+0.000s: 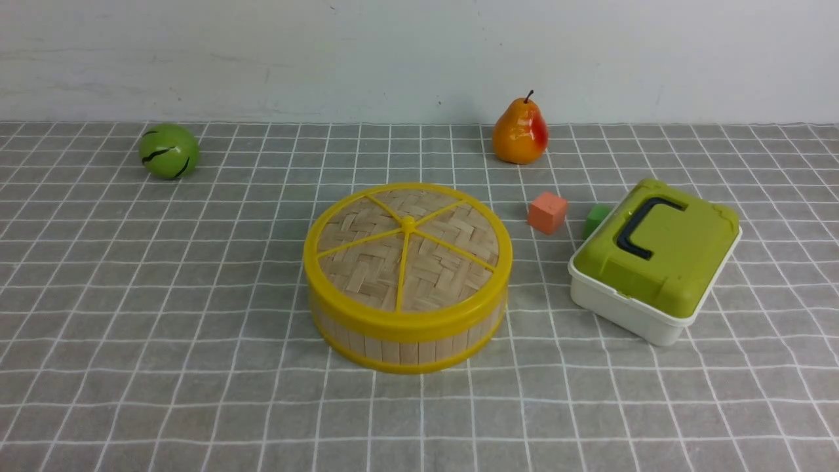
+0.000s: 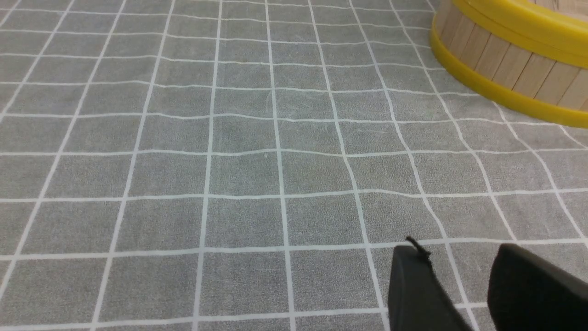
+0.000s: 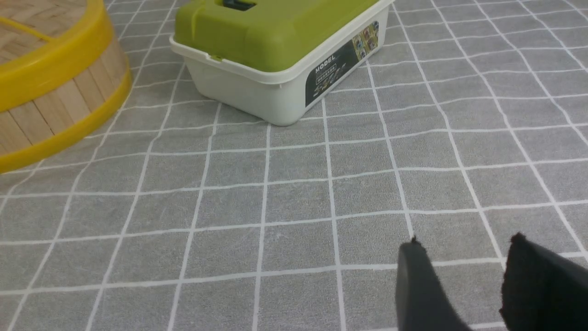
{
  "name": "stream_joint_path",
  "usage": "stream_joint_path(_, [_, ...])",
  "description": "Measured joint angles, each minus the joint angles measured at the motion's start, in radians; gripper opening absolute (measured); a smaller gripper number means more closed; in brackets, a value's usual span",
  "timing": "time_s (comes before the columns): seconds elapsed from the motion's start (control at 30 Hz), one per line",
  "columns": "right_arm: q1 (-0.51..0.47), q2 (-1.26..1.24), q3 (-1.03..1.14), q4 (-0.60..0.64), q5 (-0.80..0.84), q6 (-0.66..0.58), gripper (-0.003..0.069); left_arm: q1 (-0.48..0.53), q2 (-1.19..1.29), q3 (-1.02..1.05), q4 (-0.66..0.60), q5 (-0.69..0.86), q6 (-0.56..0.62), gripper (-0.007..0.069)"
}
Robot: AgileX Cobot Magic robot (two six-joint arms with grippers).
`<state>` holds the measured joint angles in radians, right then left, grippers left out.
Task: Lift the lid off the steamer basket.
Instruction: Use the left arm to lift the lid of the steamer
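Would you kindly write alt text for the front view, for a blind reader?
A bamboo steamer basket, its yellow-rimmed lid on, sits centred on a grey checked cloth. Right of it: green-lidded white box, orange cube, green cube, pear; green ball far left.

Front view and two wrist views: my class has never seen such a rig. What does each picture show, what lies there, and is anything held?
This is a two-armed robot. The front view looks forward from between its arms; each wrist view comes from a camera on one arm. The dark prongs are the left gripper and right gripper, both open and empty. On the checked cloth sit a steamer basket with its lid on, a white box, a pear, a green ball, an orange cube and a green cube.
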<state>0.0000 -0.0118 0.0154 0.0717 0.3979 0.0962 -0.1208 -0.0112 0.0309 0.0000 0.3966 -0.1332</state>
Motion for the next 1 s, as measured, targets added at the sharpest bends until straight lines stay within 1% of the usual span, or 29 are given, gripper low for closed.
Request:
stream_joint_path(0.8, [0.0, 0.0, 0.0, 0.0, 0.0, 0.0, 0.0241, 0.0, 0.0, 0.001, 0.0, -0.008, 0.0, 0.0238])
stream_joint_path(0.87, [0.0, 0.0, 0.0, 0.0, 0.0, 0.0, 0.0241, 0.0, 0.0, 0.001, 0.0, -0.051, 0.002, 0.0238])
stream_joint_path(0.93, [0.0, 0.0, 0.0, 0.0, 0.0, 0.0, 0.0241, 0.0, 0.0, 0.001, 0.0, -0.145, 0.002, 0.0238])
stream_joint_path(0.97, [0.0, 0.0, 0.0, 0.0, 0.0, 0.0, 0.0241, 0.0, 0.0, 0.001, 0.0, -0.157, 0.002, 0.0238])
stream_joint_path(1.0, [0.0, 0.0, 0.0, 0.0, 0.0, 0.0, 0.0241, 0.0, 0.0, 0.001, 0.0, -0.252, 0.002, 0.0238])
